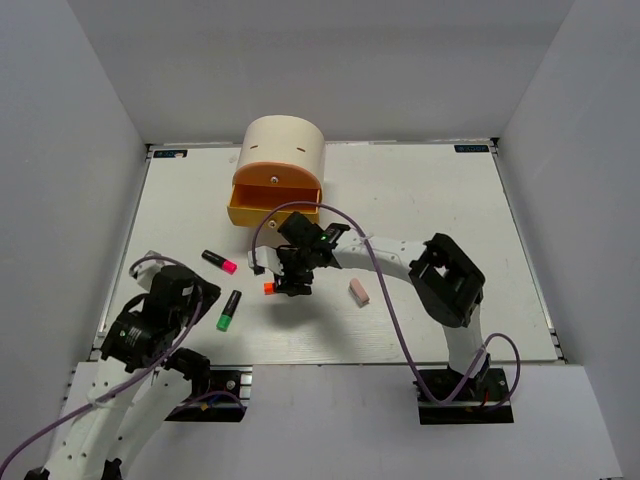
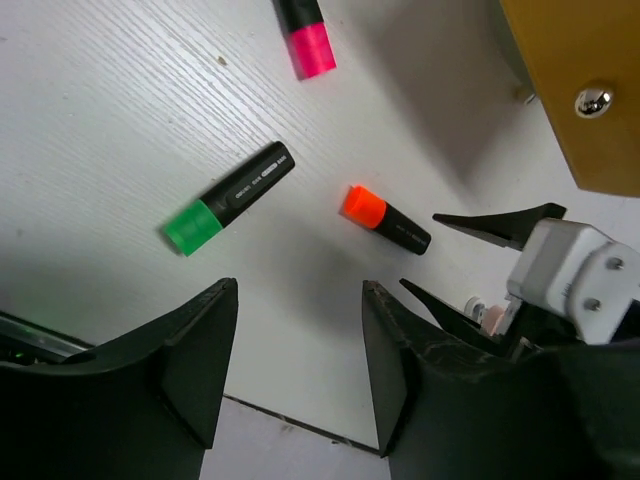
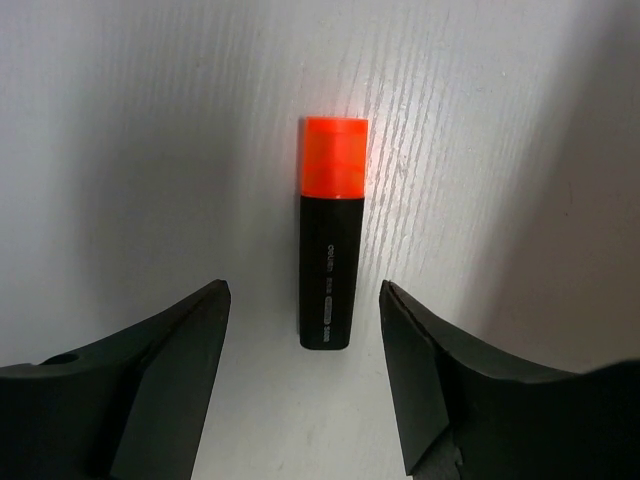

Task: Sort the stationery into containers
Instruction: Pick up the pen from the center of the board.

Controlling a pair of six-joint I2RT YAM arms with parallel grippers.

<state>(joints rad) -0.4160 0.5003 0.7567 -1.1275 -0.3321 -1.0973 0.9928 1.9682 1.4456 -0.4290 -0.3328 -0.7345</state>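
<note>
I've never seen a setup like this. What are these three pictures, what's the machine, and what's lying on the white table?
The machine is two small robot arms bolted side by side at the table's near edge, each ending in a two-finger gripper. The overhead picture looks down on both. The other two come from cameras on the wrists, so the dark shapes at the bottom are each arm's own fingers.

On the table lie three short black highlighters: a pink highlighter, a green highlighter and an orange highlighter, plus a small pink stapler. At the back stands a cream cabinet with an orange drawer pulled out.

The right gripper hangs open over the orange highlighter, one finger on each side, not gripping it. The left gripper is open too and holds nothing.
</note>
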